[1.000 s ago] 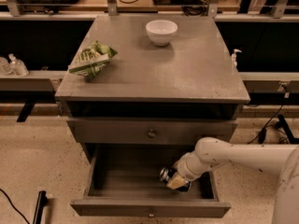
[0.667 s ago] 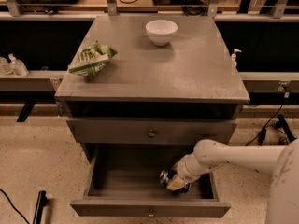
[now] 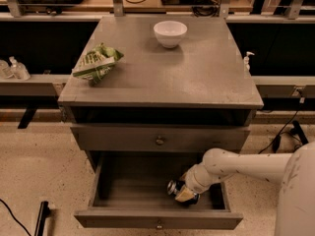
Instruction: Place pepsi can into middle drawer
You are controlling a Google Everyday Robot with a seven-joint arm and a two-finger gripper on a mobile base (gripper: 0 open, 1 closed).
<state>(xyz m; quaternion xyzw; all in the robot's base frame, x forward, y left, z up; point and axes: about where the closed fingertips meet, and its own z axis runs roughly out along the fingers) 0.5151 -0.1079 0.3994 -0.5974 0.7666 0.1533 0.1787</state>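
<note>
The middle drawer (image 3: 123,193) is pulled out below the closed drawer; its front panel has a small knob (image 3: 158,225). My gripper (image 3: 184,193) reaches from the right into the right half of the open drawer. It is opening around the pepsi can (image 3: 174,187), a dark can with a silver end facing left. The can is tilted on its side, low over the drawer floor. I cannot tell whether it touches the floor.
A closed drawer (image 3: 160,140) sits above the open one. On the cabinet top (image 3: 197,77) stand a white bowl (image 3: 170,33) at the back and a green-and-white snack bag (image 3: 96,63) at the left. My white arm (image 3: 246,166) comes in from the right.
My gripper and the can have hardly moved; the arm has shifted very slightly inside the drawer.
</note>
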